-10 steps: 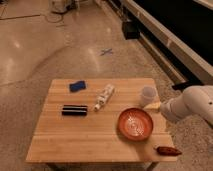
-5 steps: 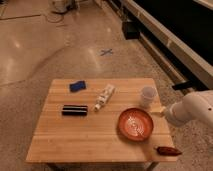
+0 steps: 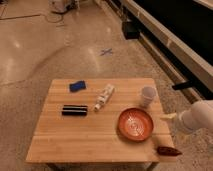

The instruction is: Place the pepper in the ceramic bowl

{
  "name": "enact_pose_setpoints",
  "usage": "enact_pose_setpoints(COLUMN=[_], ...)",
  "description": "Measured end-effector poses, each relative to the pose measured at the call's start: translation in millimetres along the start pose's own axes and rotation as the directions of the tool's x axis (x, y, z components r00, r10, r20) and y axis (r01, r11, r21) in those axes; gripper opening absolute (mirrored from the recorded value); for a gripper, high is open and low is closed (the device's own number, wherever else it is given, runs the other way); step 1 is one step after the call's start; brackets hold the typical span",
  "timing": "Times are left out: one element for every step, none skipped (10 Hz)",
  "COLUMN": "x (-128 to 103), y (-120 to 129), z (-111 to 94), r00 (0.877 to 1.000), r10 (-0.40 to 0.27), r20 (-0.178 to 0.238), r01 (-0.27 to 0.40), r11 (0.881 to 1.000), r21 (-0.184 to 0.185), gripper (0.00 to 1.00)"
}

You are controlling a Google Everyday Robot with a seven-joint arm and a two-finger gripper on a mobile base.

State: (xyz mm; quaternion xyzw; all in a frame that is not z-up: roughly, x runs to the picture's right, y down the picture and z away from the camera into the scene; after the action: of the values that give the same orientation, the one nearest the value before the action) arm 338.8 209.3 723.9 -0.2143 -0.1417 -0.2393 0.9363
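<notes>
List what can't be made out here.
Camera view:
- Arm: cut off by the right edge; only its end and the gripper, just right of the bowl, show.
- Table: legs mostly cut off by the bottom edge.
- White tube: label too small to read.
- Pepper: too small to tell its stem end.
</notes>
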Motion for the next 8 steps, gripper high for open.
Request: enact_pose_setpoints(x=[3,5,7,7,6,1,-8,-16], y=[15,27,39,49,58,66,75,79], z=[6,10,14,18,22,26,31,36], r00=[1.000,0.999,0.998,0.997,0.996,0.995,0.994,0.994], r10=[0.029,0.050,0.069,0.082,0.091,0.096,0.094,0.089], r20=[0.003,0.004,0.007,0.011,0.018,0.030,0.048,0.066], r01=[-0.029,-0.050,-0.069,-0.081,-0.090,-0.093,-0.090,-0.083], r11=[0.999,0.999,0.997,0.996,0.994,0.993,0.993,0.993], r21=[-0.012,-0.022,-0.034,-0.045,-0.055,-0.066,-0.077,-0.085], gripper=[0.80,0.80,0.80,0.80,0.80,0.80,0.80,0.80])
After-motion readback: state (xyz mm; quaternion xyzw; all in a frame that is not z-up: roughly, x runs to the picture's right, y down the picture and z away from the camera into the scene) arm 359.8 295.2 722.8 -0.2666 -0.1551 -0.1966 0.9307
